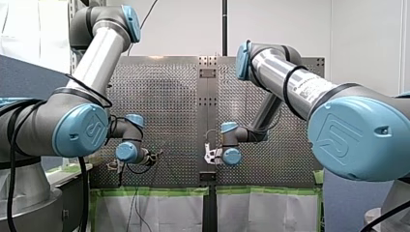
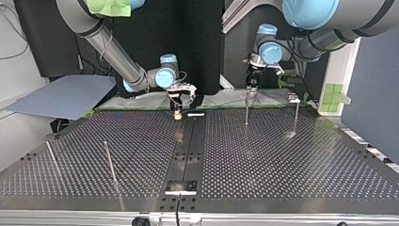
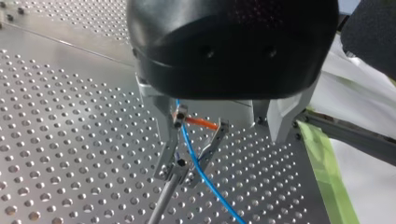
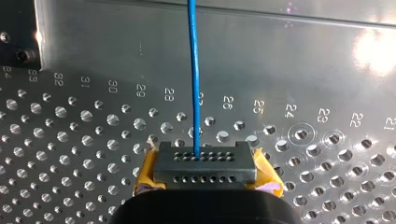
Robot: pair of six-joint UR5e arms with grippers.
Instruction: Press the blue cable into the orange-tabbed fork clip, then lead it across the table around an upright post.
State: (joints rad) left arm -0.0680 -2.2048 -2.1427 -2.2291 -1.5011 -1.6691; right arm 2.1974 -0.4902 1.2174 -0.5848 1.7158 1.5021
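The blue cable runs straight ahead from a grey block with rows of holes. My right gripper clamps that block between its yellow pads, low over the plate at the far middle in the top view. My left gripper hangs open, its metal fingers astride the cable and the tip of an upright post. A short orange piece spans between the arm ends of the fork clip on that post. In the top view that gripper hovers over the post.
Other thin posts stand at the top view's right and left. A small white piece lies beside my right gripper. A small clip sits at the far right edge. A blue-grey sheet lies off the plate.
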